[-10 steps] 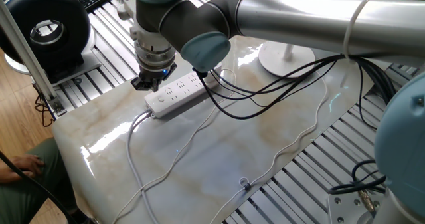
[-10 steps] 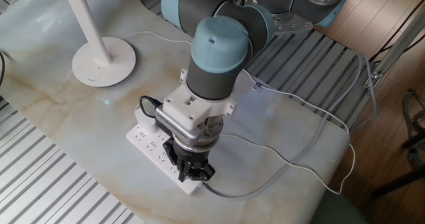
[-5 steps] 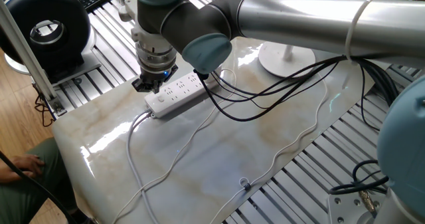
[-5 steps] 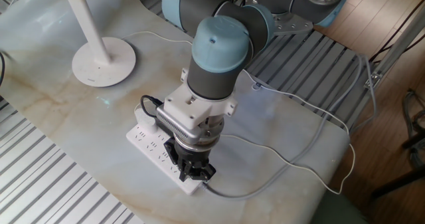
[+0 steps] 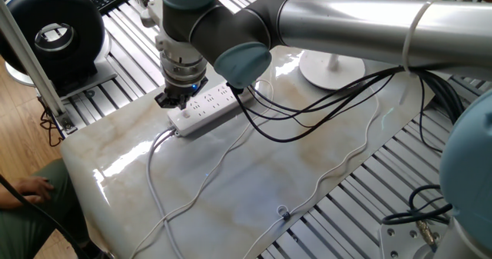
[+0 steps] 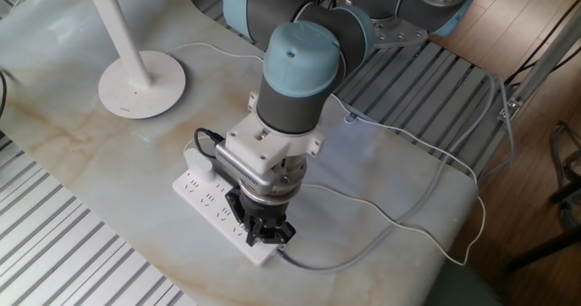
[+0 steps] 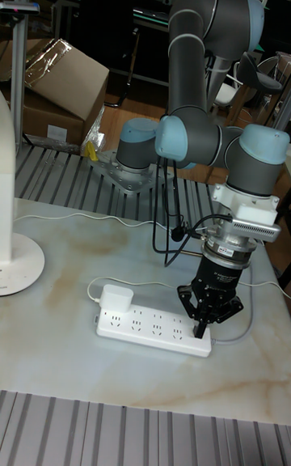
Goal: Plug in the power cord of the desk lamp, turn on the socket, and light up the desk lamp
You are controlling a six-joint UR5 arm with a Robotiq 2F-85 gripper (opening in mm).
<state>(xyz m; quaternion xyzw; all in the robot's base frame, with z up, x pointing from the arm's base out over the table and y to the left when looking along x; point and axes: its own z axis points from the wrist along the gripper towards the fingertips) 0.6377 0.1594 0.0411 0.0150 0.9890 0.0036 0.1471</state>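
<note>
Tall fixed view had the gripper (image 7: 202, 326) pointing down, fingertips pinched together, gripping nothing, at the right end of the socket (image 7: 153, 328); its button was hidden underneath. The power cord (image 7: 116, 298) plug sat in the left end. The desk lamp (image 7: 14, 255) was far left, top cropped.

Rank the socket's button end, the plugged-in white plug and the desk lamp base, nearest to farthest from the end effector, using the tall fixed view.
1. The socket: its right end lies directly under the end effector.
2. The plug: seated at the socket's left end, left of the end effector.
3. The desk lamp: its base is at the far left edge.
</note>
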